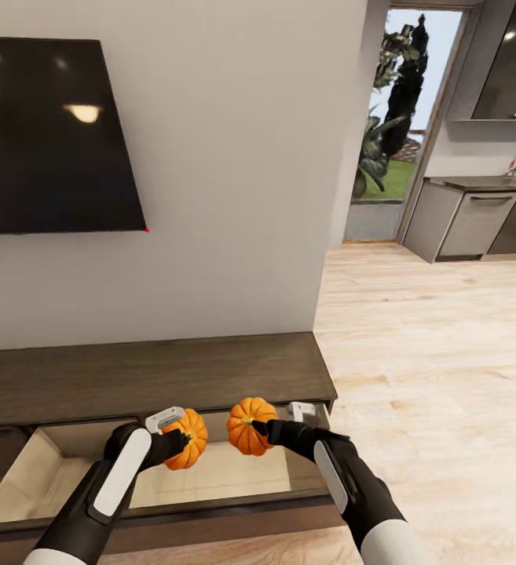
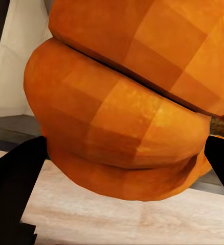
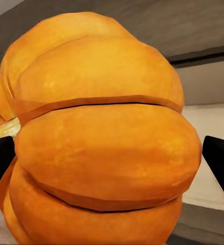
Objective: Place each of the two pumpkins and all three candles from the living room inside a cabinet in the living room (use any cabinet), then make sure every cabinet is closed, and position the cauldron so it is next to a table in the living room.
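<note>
Over the open cabinet (image 1: 69, 471) drawer, left gripper (image 1: 181, 439) and right gripper (image 1: 259, 430) each clenched a pumpkin (image 1: 188, 439) (image 1: 246, 425). Judged light, rigid, ribbed; gripping across the ribs seemed secure.

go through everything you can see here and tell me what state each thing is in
Left pumpkin: held in the left gripper, over the open drawer.
Right pumpkin: held in the right gripper, over the same drawer.
Drawer: pulled open, pale inside.
Cabinet: one drawer open.
TV: screen dark.
</note>
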